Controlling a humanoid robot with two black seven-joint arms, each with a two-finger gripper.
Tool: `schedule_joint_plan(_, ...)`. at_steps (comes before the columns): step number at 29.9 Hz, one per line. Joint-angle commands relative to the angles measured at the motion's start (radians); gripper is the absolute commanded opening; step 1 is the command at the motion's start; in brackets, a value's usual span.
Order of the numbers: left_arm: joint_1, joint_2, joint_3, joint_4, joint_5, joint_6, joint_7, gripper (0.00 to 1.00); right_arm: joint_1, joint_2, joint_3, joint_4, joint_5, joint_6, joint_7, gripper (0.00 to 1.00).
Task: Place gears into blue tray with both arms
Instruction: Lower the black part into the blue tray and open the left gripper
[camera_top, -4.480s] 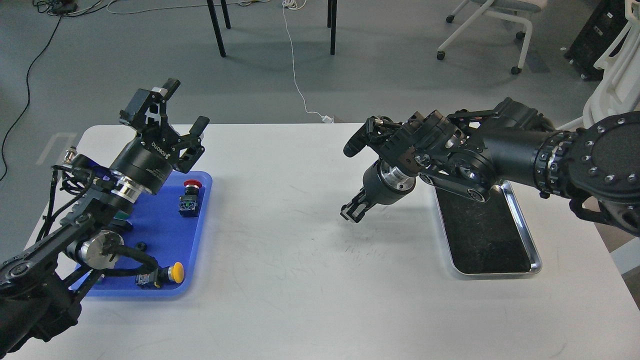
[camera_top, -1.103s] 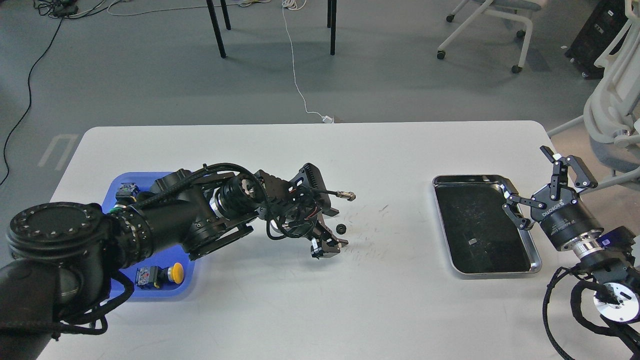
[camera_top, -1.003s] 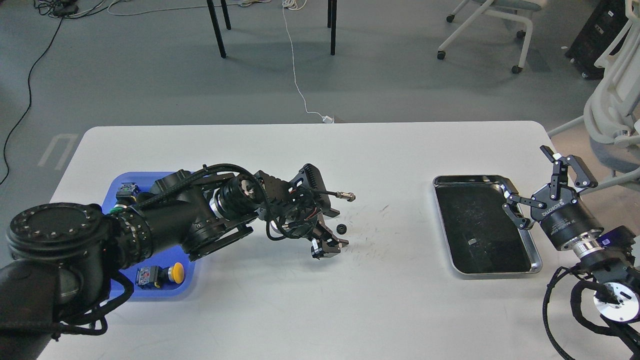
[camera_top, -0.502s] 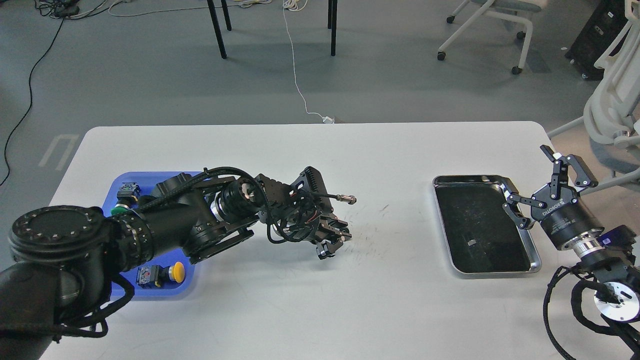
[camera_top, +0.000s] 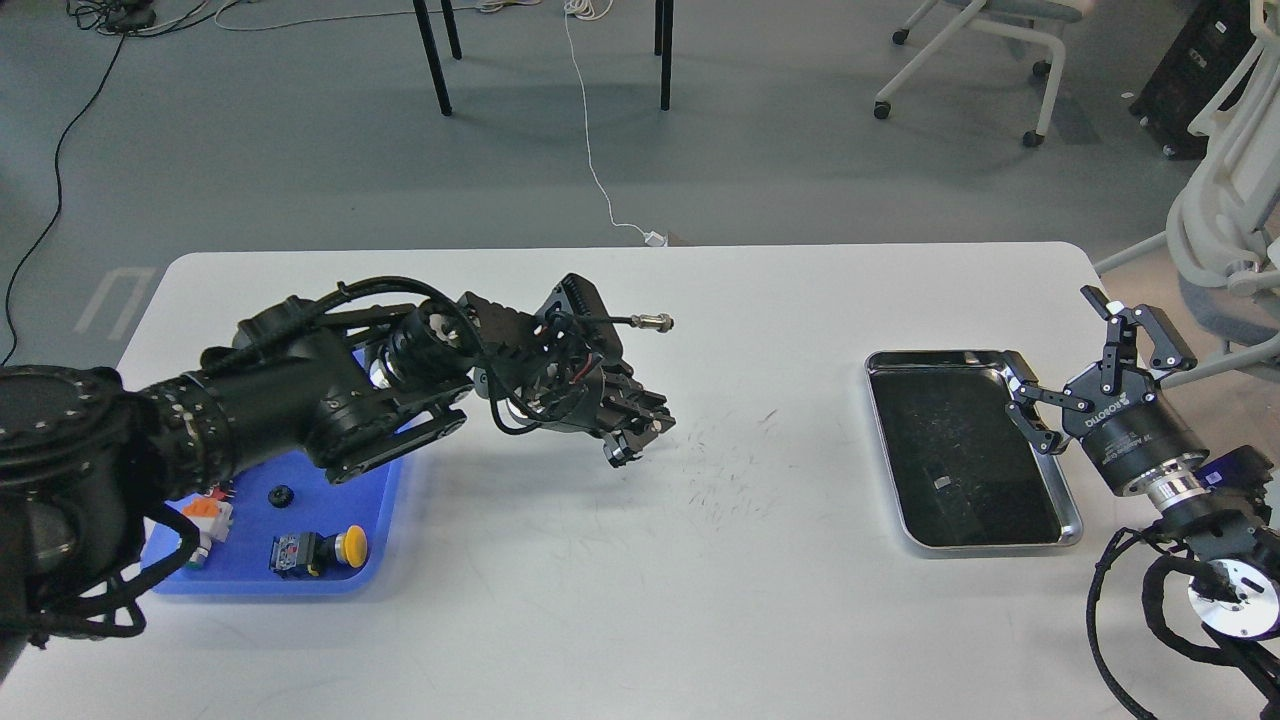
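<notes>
Head view, starting at the left: the blue tray (camera_top: 385, 500) lies near the table's left edge, and much of it is covered by the left arm (camera_top: 290, 405), which crosses above it toward the table's middle. On the bare part of the tray's floor sits one gear (camera_top: 280, 494), small, black and toothed, lying flat and apart from the other items. Just in front of it rests a push-button switch with a yellow cap (camera_top: 318, 551), on its side with the cap facing right. At the tray's left end is a switch with an orange and white body (camera_top: 202, 517), partly hidden behind the arm's thick shoulder part. Further right, the left gripper (camera_top: 632, 436) hangs low over the white table (camera_top: 640, 580), pointing down and to the right; its fingers are drawn close together, but they are dark and seen at an angle, so I cannot tell whether anything is held between them. A second gear cannot be made out anywhere. A thin cable with a metal plug (camera_top: 652, 322) sticks out above the wrist. The middle of the table shows faint dark scuff marks. To the right lies the silver metal tray (camera_top: 1075, 520), its dark inside holding only a small pale fleck. Beside its far right corner the right gripper (camera_top: 1085, 355) points level, jaws spread wide, holding nothing.
</notes>
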Motion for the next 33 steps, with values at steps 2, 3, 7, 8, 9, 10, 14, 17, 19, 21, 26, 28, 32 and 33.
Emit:
schedule_joint_plan(2,-0.003,0.253,0.006,-0.172,-0.017,0.000,0.000,0.12,0.000,0.001,-0.005,0.000,0.000,0.000,0.000,0.97)
schedule_joint_plan(3,0.005,0.308,0.009,-0.198,-0.017,0.000,0.000,0.12,0.000,0.002,-0.005,0.000,-0.002,0.000,0.000,0.97)
schedule_joint_plan(7,0.085,0.476,0.009,-0.229,-0.019,0.003,0.000,0.12,0.000,0.005,-0.008,0.000,-0.002,0.000,0.000,0.97)
schedule_joint_plan(8,0.114,0.508,0.001,-0.226,-0.020,0.003,0.000,0.12,0.000,0.007,-0.008,0.000,-0.002,0.000,0.000,0.97)
schedule_joint_plan(9,0.134,0.532,0.000,-0.218,-0.022,0.003,0.000,0.12,0.000,0.007,-0.008,0.000,-0.002,0.000,0.000,0.97)
schedule_joint_plan(10,0.152,0.549,0.000,-0.213,-0.023,0.008,0.000,0.13,0.000,0.007,-0.008,0.000,-0.002,0.000,0.000,0.97)
schedule_joint_plan(14,0.209,0.591,-0.003,-0.193,-0.020,0.009,0.000,0.13,0.002,0.007,-0.008,0.000,-0.002,0.000,0.000,0.97)
schedule_joint_plan(17,0.228,0.596,-0.002,-0.181,-0.009,0.008,0.000,0.13,0.000,0.008,-0.008,0.000,-0.002,0.000,0.000,0.97)
schedule_joint_plan(19,0.235,0.591,0.000,-0.142,0.003,0.011,0.000,0.13,0.000,0.007,-0.011,0.000,-0.002,0.000,0.000,0.97)
schedule_joint_plan(21,0.246,0.589,0.000,-0.100,0.024,0.012,0.000,0.14,-0.001,0.007,-0.009,0.001,-0.002,0.000,0.000,0.97)
schedule_joint_plan(26,0.258,0.582,-0.003,-0.028,0.034,0.052,0.000,0.14,0.000,0.002,-0.009,0.001,-0.002,0.000,0.000,0.97)
schedule_joint_plan(28,0.260,0.580,-0.003,-0.028,0.031,0.055,0.000,0.17,0.000,0.004,-0.009,0.001,-0.002,0.000,0.000,0.97)
schedule_joint_plan(32,0.260,0.563,-0.005,-0.028,0.027,0.054,0.000,0.18,0.000,0.002,-0.009,0.001,-0.002,0.000,0.000,0.97)
schedule_joint_plan(33,0.260,0.563,-0.005,-0.028,0.027,0.054,0.000,0.18,0.000,0.002,-0.009,0.001,-0.002,0.000,0.000,0.97)
